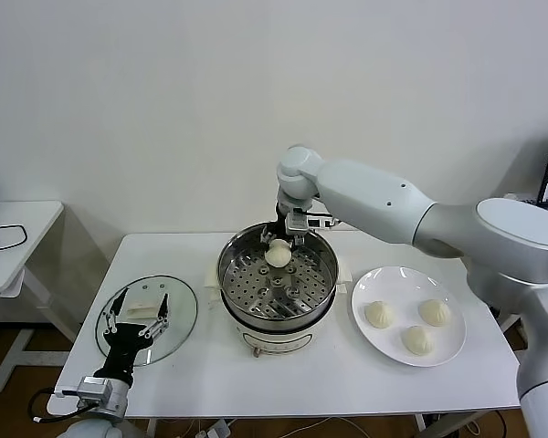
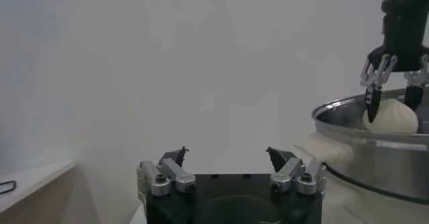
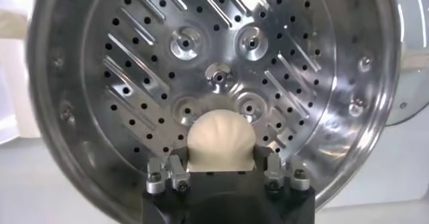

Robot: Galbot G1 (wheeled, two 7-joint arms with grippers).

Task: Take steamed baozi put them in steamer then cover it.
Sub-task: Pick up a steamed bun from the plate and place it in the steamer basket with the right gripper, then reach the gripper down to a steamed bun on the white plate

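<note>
One baozi (image 1: 277, 255) between right claw (image 1: 279, 245) fingers over steamer (image 1: 231, 274); left claw (image 1: 138, 315) spread

One baozi (image 1: 278, 256) over steamer (image 1: 233, 274), three (image 1: 418, 339) plated

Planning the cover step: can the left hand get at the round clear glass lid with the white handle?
Probably yes: the left hand hovers open right above the round clear glass lid, nothing between them; the right hand is away over the shiny steel steamer.

Camera positions: one overhead, two wrist-mounted.
Head view looks forward and down over the whole table (image 1: 347, 374); right wrist view peers closely into the steamer (image 3: 60, 118); left wrist view faces it sidelong, farther off.
</note>
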